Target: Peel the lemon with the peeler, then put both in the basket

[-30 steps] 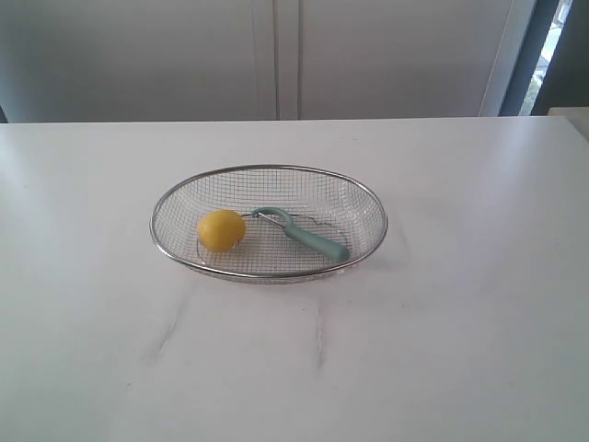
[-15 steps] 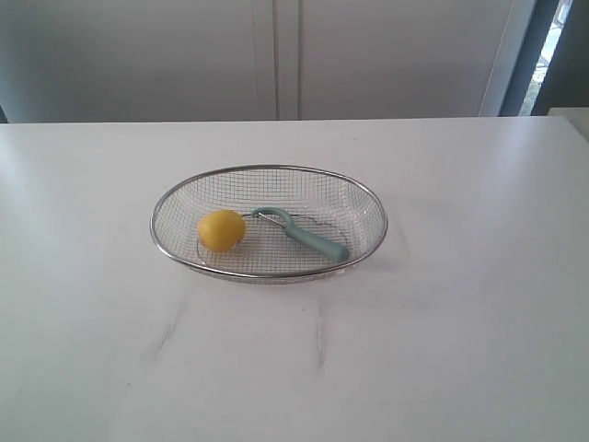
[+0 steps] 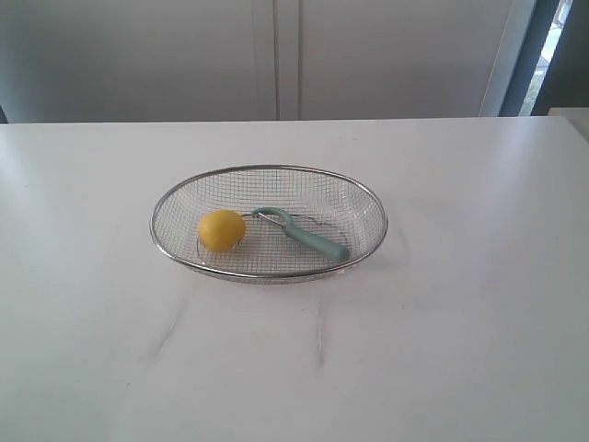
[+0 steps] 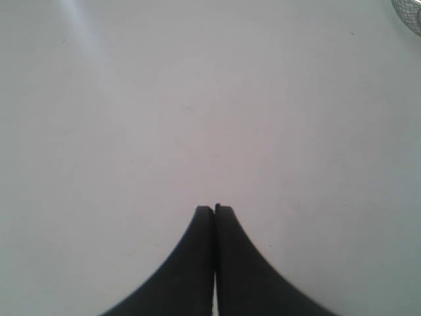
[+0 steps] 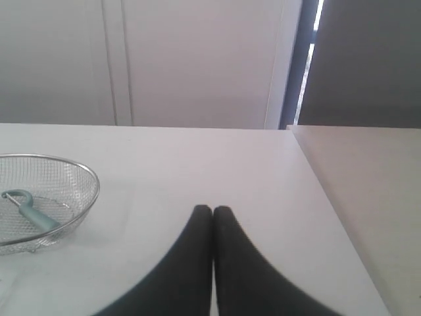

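Left end effector (image 4: 214, 209): fingers clenched together, nothing between them, over bare white bench (image 3: 460, 322). A sliver of wire mesh shows at the edge of the left wrist view.

Mid-bench: basket (image 3: 269, 168), oval, upright. In its left half sits the lemon (image 3: 221, 230), on the mesh floor. Just right of it lies the peeler (image 3: 308, 238), looped head toward the lemon, handle slanting to the basket's right front wall. Whether head and lemon touch, cannot tell.

Right end effector (image 5: 212, 209): fingers clenched, empty, above the bench well right of the basket. The right wrist view catches the basket's right end with the peeler inside.
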